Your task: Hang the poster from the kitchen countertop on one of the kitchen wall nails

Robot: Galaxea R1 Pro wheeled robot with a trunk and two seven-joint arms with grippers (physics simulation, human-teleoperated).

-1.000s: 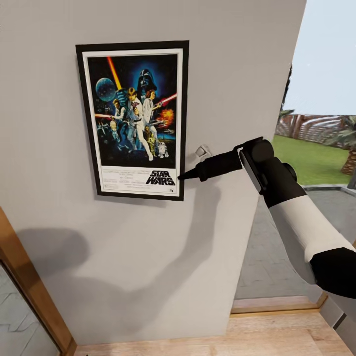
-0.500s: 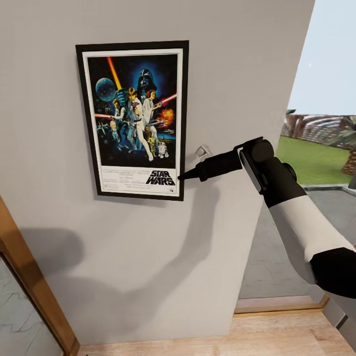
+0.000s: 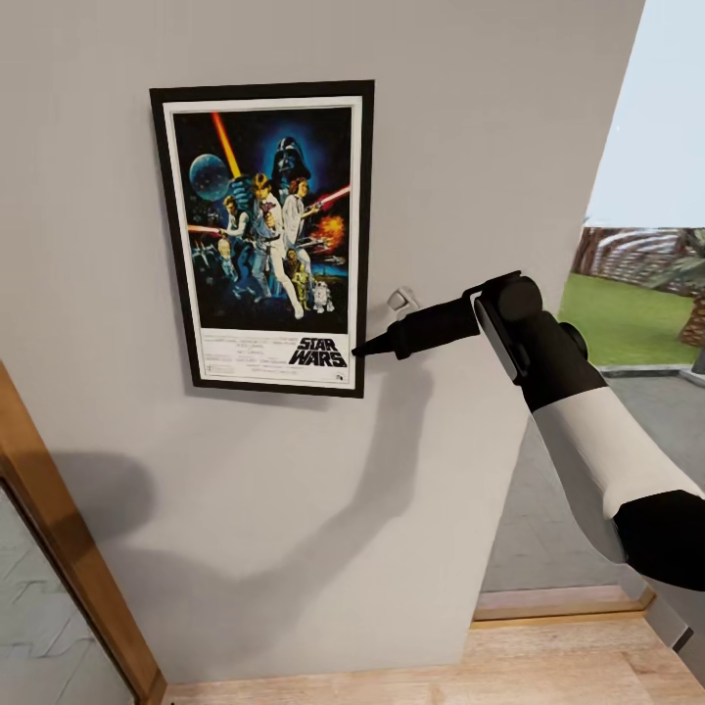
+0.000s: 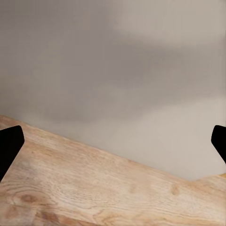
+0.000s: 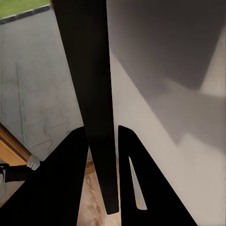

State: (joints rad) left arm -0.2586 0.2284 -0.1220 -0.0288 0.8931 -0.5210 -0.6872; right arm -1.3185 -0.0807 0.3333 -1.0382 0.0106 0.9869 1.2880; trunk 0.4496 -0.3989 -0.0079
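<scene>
I see the poster (image 3: 264, 235) flat and upright against the grey wall (image 3: 470, 147), its lower right frame edge pinched between my right gripper (image 3: 364, 346) fingers (image 5: 77, 188), while my left gripper (image 4: 113, 141) hangs wide open toward the wood floor (image 4: 84, 188).

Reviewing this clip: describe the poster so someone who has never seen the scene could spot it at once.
Start at the plain pale grey wall facing the robot. The poster is upright against it, with the right gripper pinching its lower right edge. It is the wall's sole picture: black frame, white border, dark blue space artwork.
</scene>
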